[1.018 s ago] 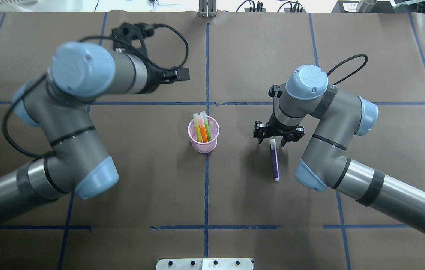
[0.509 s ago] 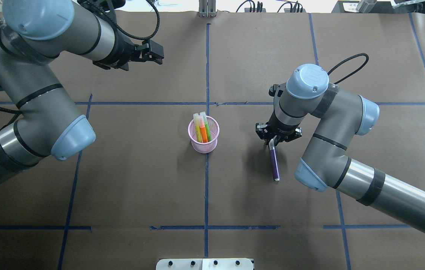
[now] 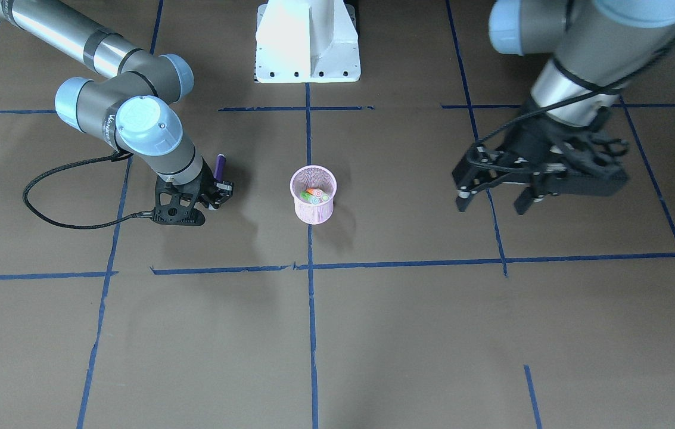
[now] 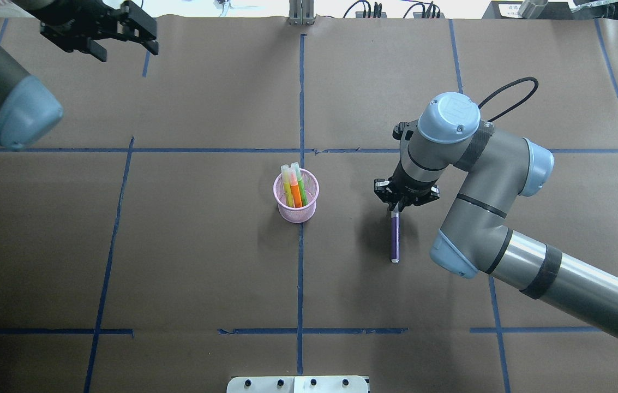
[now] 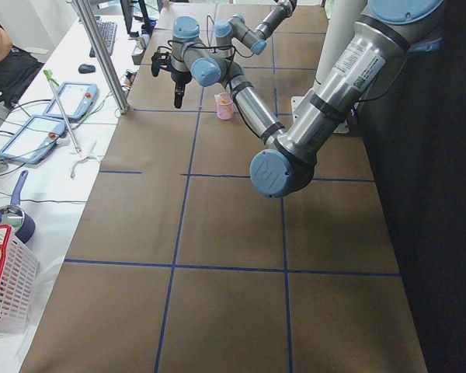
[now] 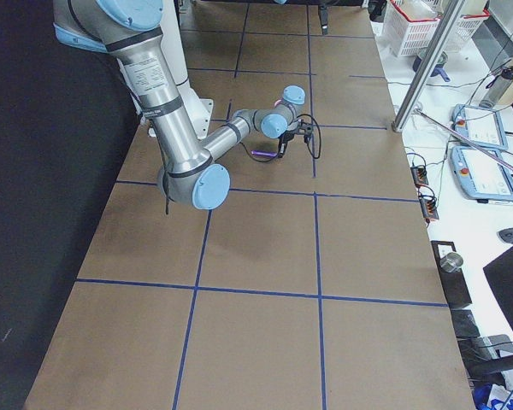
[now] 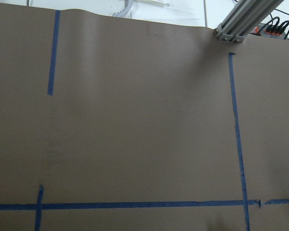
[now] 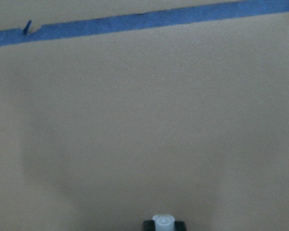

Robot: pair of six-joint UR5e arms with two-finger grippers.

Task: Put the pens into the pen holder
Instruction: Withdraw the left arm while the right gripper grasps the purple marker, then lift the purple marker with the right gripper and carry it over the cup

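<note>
Purple slim pen (image 4: 394, 237): cap end pinched in my right claw (image 4: 396, 206).
Pink wire-mesh cup (image 4: 295, 214): near that claw, apart.
My left claw (image 4: 123, 48): spread.

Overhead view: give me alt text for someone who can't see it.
The right gripper is closed on one end of a purple pen, right of a pink mesh pen holder that holds orange and green pens. The left gripper hangs open and empty at the far left corner of the brown table.
</note>
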